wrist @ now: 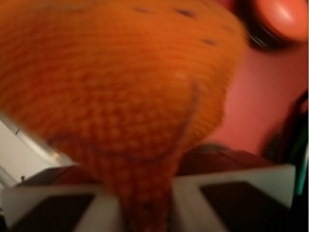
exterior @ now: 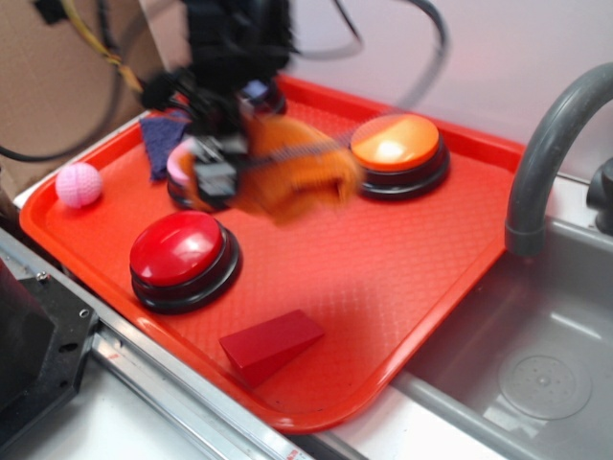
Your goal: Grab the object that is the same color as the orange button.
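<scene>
An orange terry-cloth rag (exterior: pixel 292 172) hangs blurred above the red tray (exterior: pixel 412 259), lifted off its floor. My gripper (exterior: pixel 222 165) is shut on one corner of it, at the rag's left end. In the wrist view the rag (wrist: pixel 120 92) fills most of the picture and narrows down between my two white fingers (wrist: pixel 96 212). The orange button (exterior: pixel 396 144), a glossy dome on a black base, sits at the back right of the tray, just right of the rag; the wrist view shows its edge (wrist: pixel 285 14) at the top right.
A red-domed button (exterior: pixel 182 251) stands at the tray's front left and a red wedge block (exterior: pixel 271 345) near the front edge. A pink-domed button is partly hidden behind the gripper. A dark blue cloth (exterior: pixel 161 144) and a pink ball (exterior: pixel 79 184) lie far left. A grey sink (exterior: pixel 536 374) with a curved tap (exterior: pixel 546 153) is right.
</scene>
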